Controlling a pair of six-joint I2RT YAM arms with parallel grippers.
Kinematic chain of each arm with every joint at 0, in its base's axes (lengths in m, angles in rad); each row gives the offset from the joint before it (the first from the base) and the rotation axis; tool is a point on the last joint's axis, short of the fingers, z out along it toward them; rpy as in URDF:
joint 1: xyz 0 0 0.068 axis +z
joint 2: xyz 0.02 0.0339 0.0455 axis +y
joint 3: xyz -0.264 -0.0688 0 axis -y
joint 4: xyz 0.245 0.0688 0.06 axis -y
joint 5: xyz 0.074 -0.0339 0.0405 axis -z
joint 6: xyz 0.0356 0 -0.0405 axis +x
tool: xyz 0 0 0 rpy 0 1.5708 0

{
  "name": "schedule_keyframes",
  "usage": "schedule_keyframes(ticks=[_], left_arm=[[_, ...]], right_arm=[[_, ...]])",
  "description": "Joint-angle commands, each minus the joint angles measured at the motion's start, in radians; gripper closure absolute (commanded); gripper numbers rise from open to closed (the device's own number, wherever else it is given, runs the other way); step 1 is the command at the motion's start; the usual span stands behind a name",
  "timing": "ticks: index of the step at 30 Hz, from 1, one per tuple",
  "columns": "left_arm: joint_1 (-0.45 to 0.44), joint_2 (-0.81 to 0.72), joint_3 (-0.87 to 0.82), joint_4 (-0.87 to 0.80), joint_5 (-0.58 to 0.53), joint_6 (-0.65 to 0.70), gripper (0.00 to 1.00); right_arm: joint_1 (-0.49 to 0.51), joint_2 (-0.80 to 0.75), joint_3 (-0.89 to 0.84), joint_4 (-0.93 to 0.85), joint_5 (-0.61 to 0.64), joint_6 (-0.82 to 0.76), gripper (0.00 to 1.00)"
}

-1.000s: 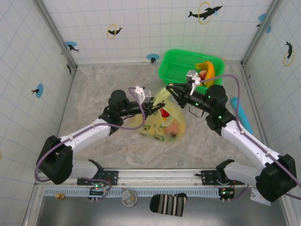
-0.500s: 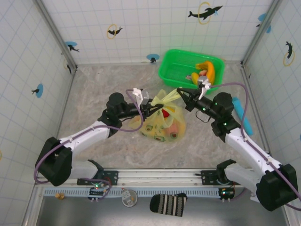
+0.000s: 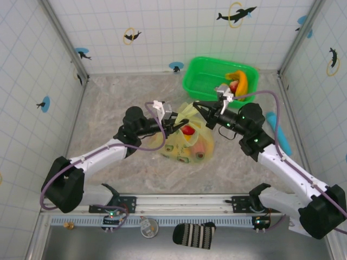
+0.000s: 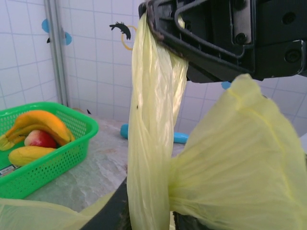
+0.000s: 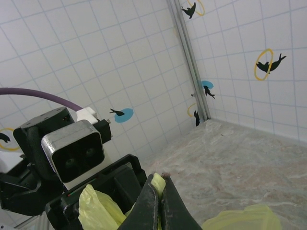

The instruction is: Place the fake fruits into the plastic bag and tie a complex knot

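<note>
The yellow-green plastic bag (image 3: 187,142) lies mid-table, and a red and an orange fake fruit (image 3: 188,130) show through it. My left gripper (image 3: 173,125) is shut on a handle strip (image 4: 152,143), pinched low between its dark fingers (image 4: 108,218). That strip runs straight up into my right gripper (image 3: 196,105), which hangs just above, shut on the strip's tip (image 5: 159,181). Beside the strip bulges the bag's gathered top (image 4: 240,158). The knot is out of view.
At the back right stands a green basket (image 3: 201,81) holding bananas (image 3: 239,81) and a red apple (image 4: 40,139). A cyan cylinder (image 3: 278,132) lies by the right wall. Tiled walls close in three sides.
The right gripper pulled the handle strip out to the right, then swung back left over the bag, close above the left gripper. The left gripper barely moved.
</note>
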Motion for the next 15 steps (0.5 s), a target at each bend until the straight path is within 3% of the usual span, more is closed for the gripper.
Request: schedule_keyframes(ticks=[1,5,9,15], left_arm=[[0.006,0.006,0.036,0.043,0.011,0.003,0.84],[0.010,0.000,0.022,0.063,0.022,-0.008,0.99],[0.018,-0.005,0.011,0.060,0.033,-0.011,1.00],[0.035,0.007,0.030,0.040,-0.011,-0.044,1.00]], right_arm=[[0.014,-0.026,0.051,-0.046,0.035,-0.037,1.00],[0.026,-0.092,0.010,-0.087,0.126,-0.085,1.00],[0.036,-0.157,-0.049,-0.120,0.230,-0.139,1.00],[0.097,-0.231,-0.140,-0.055,0.094,-0.161,1.00]])
